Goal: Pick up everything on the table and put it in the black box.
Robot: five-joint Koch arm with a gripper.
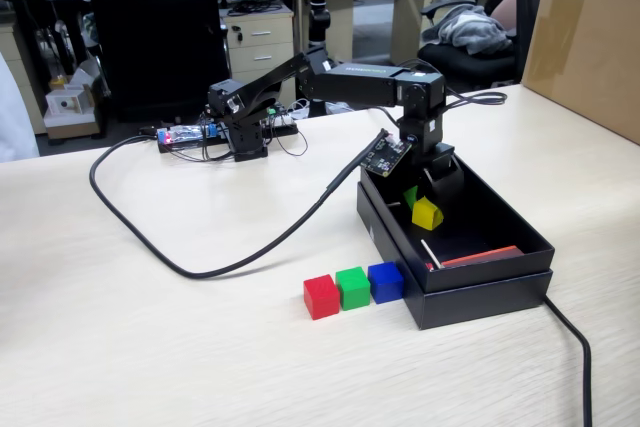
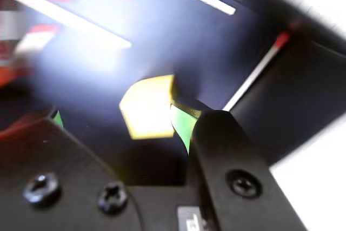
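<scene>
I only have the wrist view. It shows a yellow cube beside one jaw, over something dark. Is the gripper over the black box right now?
Observer: Yes. In the fixed view the gripper hangs inside the walls of the black box, with the yellow cube tilted at its tip.
Operator: What is left on the table?
Observer: Three cubes sit on the table: the red cube, the green cube and the blue cube.
Operator: Where are they relative to the box?
Observer: They form one tight row just outside the box's near left corner in the fixed view, with the blue one nearest the wall.
</scene>
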